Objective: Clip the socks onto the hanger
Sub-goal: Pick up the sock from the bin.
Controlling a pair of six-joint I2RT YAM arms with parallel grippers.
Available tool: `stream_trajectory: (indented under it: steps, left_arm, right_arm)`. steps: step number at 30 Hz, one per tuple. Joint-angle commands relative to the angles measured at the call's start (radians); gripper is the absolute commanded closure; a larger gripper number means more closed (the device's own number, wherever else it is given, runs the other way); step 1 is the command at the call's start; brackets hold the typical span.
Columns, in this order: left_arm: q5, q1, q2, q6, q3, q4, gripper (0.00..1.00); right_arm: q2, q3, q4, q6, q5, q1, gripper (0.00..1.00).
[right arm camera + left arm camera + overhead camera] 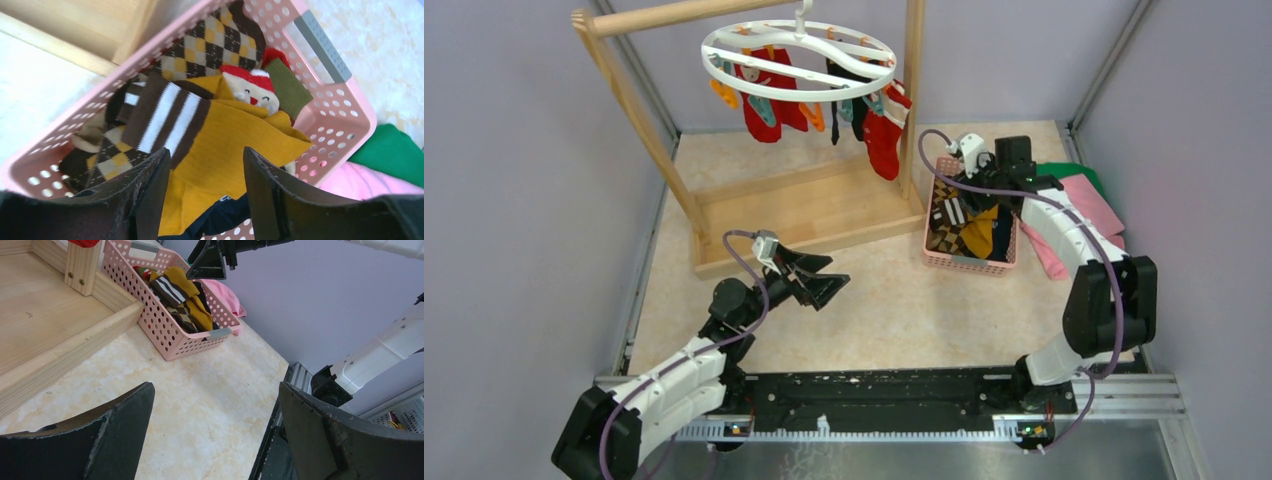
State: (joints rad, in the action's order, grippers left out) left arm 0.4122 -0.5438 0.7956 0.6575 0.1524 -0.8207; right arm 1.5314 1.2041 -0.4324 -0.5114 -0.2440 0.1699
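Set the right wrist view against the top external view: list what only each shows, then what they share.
Only the right wrist view: a Santa-face sock and an olive sock, close enough to make out.

Only the top external view: the white ring hanger with red socks clipped on, the wooden rack, and the left gripper, jaws wide.

Both: the pink basket, the mustard sock with its striped cuff, the green cloth, the pink cloth, and the right gripper, open above the basket.

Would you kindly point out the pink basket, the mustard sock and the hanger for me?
pink basket (172, 335), left wrist view, its perforated side wall.
mustard sock (235, 132), right wrist view, middle of its fabric.
hanger (804, 90), top view, front of its white ring.
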Motion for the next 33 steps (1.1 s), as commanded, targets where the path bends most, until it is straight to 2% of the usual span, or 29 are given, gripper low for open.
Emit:
stream_trajectory:
  steps: [1,3,5,9,14,23,30,33]
  left_arm:
    - [0.020,0.002,-0.023,0.010,-0.018,-0.077,0.00]
    - [0.016,0.002,-0.028,0.013,-0.024,-0.078,0.00]
    - [0.015,0.002,-0.030,0.013,-0.026,-0.077,0.00]
    - [0.016,0.002,-0.033,0.014,-0.028,-0.078,0.00]
    - [0.018,0.002,-0.037,0.017,-0.031,-0.078,0.00]
    - [0.033,0.002,-0.046,0.013,-0.031,-0.085,0.00]
    - [0.120,0.003,-0.016,-0.004,-0.028,-0.171,0.00]
    - [0.166,0.001,0.000,-0.029,-0.023,-0.221,0.01]
  right_arm:
    - [0.061,-0.001,0.023,-0.015,0.140,0.005,0.44]
    - [0.080,-0.003,0.027,-0.018,0.161,0.005,0.45]
    - [0.095,0.000,0.025,-0.021,0.172,0.005,0.51]
    - [0.114,0.006,0.014,-0.024,0.178,0.006,0.76]
    - [0.084,0.005,0.011,-0.027,0.159,0.004,1.00]
    - [-0.092,0.039,-0.011,0.043,-0.008,-0.031,1.00]
    - [-0.193,0.037,-0.053,0.038,-0.164,-0.052,1.00]
    - [-0.247,0.018,-0.034,0.039,-0.170,-0.052,1.00]
